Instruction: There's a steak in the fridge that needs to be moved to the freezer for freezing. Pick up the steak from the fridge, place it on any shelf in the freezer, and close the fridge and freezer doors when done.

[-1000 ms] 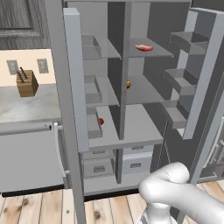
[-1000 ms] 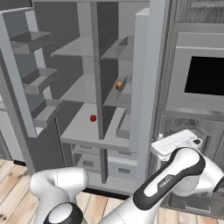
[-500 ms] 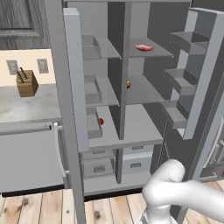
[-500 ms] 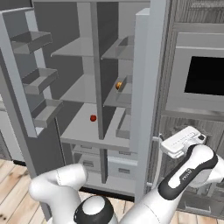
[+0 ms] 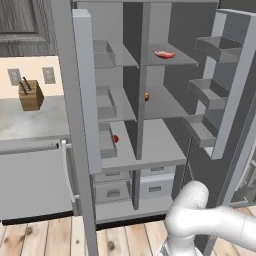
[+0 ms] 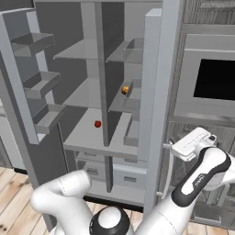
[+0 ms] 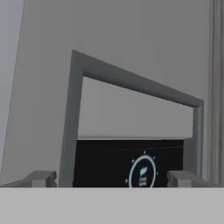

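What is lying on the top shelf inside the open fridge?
The steak lies on the top shelf at the right. The shelf's far left corner is hidden behind the middle wall.

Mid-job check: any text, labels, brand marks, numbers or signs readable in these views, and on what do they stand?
No readable words, brands or numbers.
Small lit round icon on the dark dispenser panel of the grey freezer door: a symbol, too blurred to read.
Two pale wall plates behind the wooden knife block: blank.
Dark oven window: no marking.
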Robot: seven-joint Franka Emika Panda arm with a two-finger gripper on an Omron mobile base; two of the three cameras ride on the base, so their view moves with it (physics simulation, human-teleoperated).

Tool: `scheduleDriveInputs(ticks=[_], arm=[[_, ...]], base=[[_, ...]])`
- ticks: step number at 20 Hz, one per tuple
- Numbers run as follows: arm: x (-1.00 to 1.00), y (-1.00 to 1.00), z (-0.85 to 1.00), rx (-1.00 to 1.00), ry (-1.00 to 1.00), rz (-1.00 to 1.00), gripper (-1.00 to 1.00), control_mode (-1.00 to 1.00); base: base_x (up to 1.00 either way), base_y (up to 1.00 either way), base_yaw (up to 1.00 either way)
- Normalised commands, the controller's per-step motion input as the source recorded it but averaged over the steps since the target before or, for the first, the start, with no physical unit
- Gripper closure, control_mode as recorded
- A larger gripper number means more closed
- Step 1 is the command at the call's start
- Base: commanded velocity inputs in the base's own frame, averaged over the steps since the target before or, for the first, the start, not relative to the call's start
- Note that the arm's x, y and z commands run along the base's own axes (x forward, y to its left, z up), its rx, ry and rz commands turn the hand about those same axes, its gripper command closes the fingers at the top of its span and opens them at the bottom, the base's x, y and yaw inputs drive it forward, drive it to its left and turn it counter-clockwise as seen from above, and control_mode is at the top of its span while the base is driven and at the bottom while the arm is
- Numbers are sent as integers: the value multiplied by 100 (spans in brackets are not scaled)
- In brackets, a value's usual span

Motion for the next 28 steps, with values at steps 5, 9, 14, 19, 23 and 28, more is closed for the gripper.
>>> scheduleDriveInputs(ticks=[5, 9, 14, 19, 23, 28], arm=[[2, 72, -27, -6, -7, 0, -100, -100], [0, 93, -35, -8, -9, -1, -100, -100], [18, 100, -25, -10, -4, -7, -100, -100], [68, 100, -33, -9, 0, -11, -100, -100], [77, 100, -25, -10, 0, -13, -100, -100], [75, 75, -11, -5, 3, -11, -100, -100]], base=[[0, 0, 0], [0, 0, 0], [0, 0, 0], [0, 0, 0], [0, 0, 0], [0, 0, 0]])
